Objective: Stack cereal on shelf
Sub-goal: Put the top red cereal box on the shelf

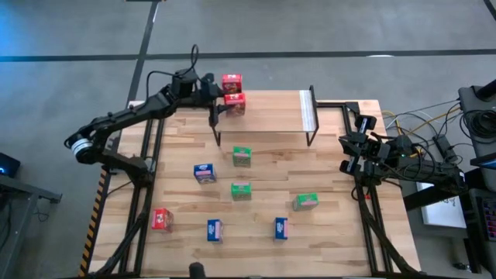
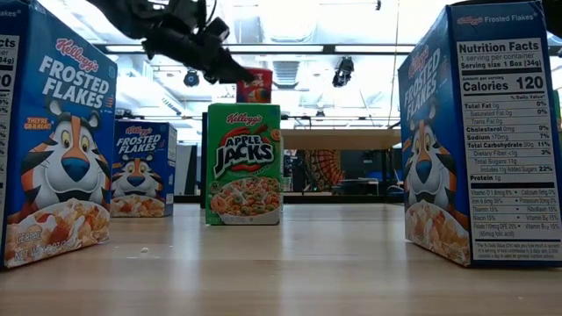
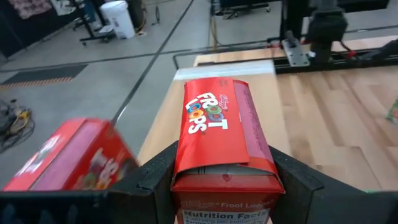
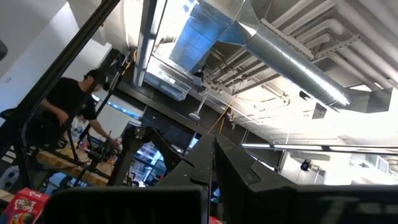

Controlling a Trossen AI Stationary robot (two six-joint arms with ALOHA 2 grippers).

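My left gripper (image 1: 216, 98) is at the left end of the shelf (image 1: 267, 112), shut on a red cereal box (image 3: 217, 124), which also shows in the high view (image 1: 235, 103). A second red box (image 1: 231, 81) is just beyond it toward the far edge and shows blurred in the left wrist view (image 3: 68, 165). The shelf is a light plank on black legs with a pale strip (image 1: 308, 111) at its right end. My right gripper (image 1: 346, 153) waits shut at the table's right edge, pointing upward. My left gripper pinches the red box between its two fingers (image 3: 158, 177), one on each long side, at the box's end nearest the gripper (image 3: 186, 177). The fingers come roughly level from the table's left. The box is upright, a narrow side toward the gripper. I cannot tell whether it rests on the plank.
Three green boxes (image 1: 242, 156) (image 1: 241, 191) (image 1: 305, 201), three blue boxes (image 1: 204, 173) (image 1: 215, 229) (image 1: 280, 228) and one red box (image 1: 162, 219) stand scattered on the table in front of the shelf. A person (image 4: 68, 106) is in the room behind.
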